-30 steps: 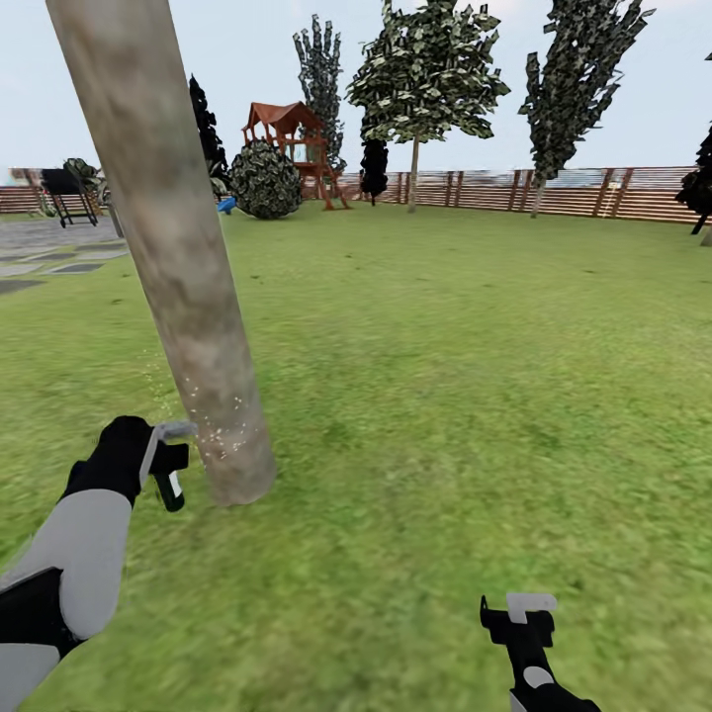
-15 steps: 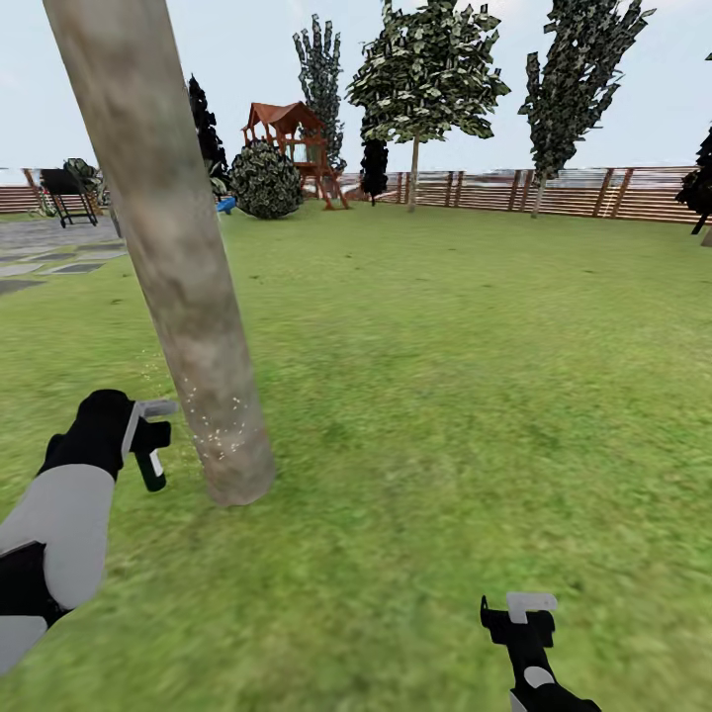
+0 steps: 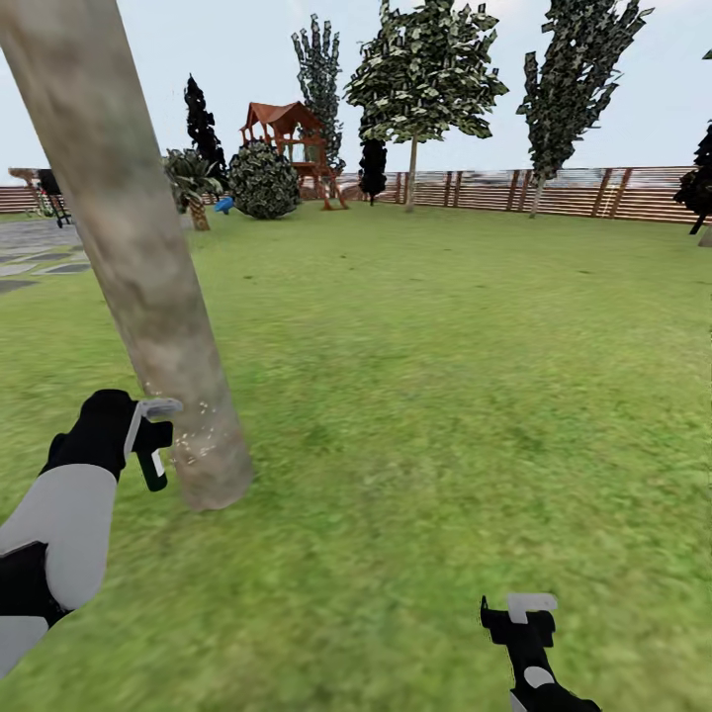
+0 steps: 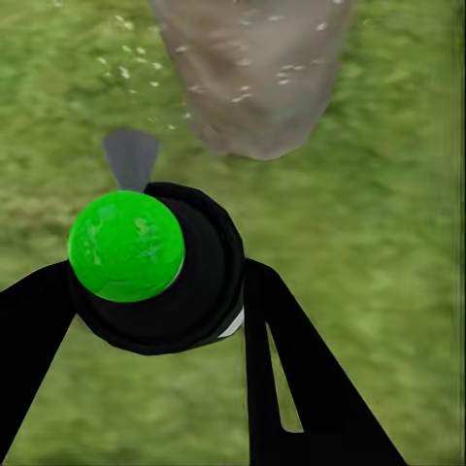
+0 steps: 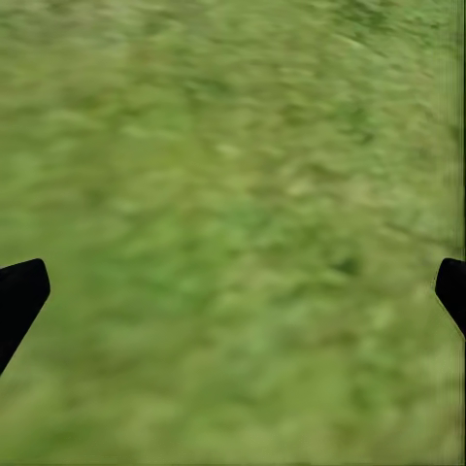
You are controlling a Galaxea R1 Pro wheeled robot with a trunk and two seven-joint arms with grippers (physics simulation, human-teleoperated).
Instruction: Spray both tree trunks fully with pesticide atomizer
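A thick mottled grey-tan tree trunk (image 3: 148, 297) leans up from the grass at the left, and its base (image 4: 254, 78) lies just ahead of my left hand. My left gripper (image 3: 148, 442) is shut on the pesticide atomizer (image 3: 151, 469), a black bottle with a green cap (image 4: 126, 245) and a grey nozzle (image 4: 131, 155) pointing at the trunk's foot. White pesticide specks (image 3: 198, 442) dot the lowest part of the bark (image 4: 238, 92) and drift beside it. My right gripper (image 3: 516, 618) hangs open over bare grass (image 5: 233, 243). The second thick-trunked tree is out of view.
The lawn (image 3: 445, 376) stretches wide to the right and ahead. A brown slatted fence (image 3: 593, 193) rings the far side. At the back stand a wooden play tower (image 3: 287, 138), a round bush (image 3: 264, 180), a short palm (image 3: 190, 178) and thin-trunked trees (image 3: 415, 89). Grey paving (image 3: 40, 259) lies far left.
My left gripper with the atomizer drew back to the left a second ago. Since then the camera has shifted: the trunk stands further left in the picture and a palm shows behind it.
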